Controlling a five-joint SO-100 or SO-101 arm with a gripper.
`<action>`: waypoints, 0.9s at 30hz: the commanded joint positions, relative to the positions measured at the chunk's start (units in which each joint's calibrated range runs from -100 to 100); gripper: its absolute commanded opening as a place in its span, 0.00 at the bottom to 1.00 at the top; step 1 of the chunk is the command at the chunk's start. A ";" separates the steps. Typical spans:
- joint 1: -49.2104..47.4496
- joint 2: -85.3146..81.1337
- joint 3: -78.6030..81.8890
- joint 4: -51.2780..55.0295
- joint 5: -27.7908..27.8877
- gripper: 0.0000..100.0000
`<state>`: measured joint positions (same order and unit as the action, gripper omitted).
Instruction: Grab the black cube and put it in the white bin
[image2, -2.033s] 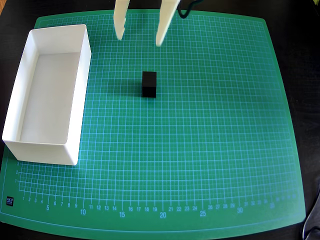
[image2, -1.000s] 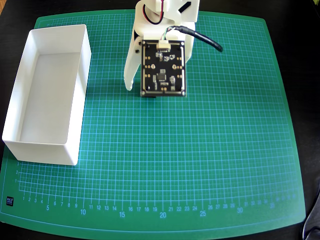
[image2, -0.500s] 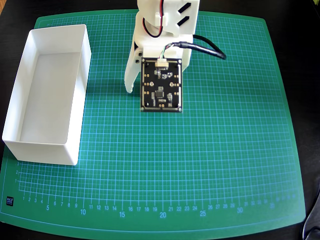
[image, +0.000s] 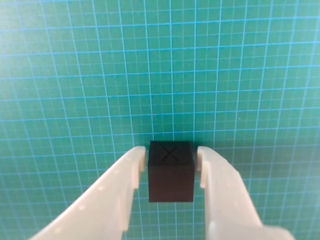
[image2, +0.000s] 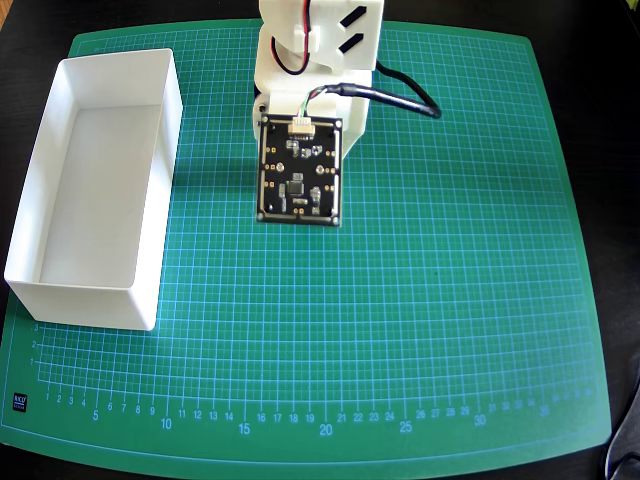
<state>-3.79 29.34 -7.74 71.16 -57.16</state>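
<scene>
In the wrist view the two pale fingers (image: 172, 167) stand on both sides of the black cube (image: 171, 172), which sits on the green mat (image: 75, 75), while the white bin (image2: 62, 215) stands well apart at the mat's left edge.
</scene>
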 joint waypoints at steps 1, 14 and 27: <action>0.19 -0.35 -1.24 0.05 -0.14 0.12; 0.44 -0.69 -1.24 1.67 -0.19 0.04; 1.70 -16.38 -4.21 13.55 0.39 0.01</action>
<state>-3.10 21.00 -9.64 82.68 -56.90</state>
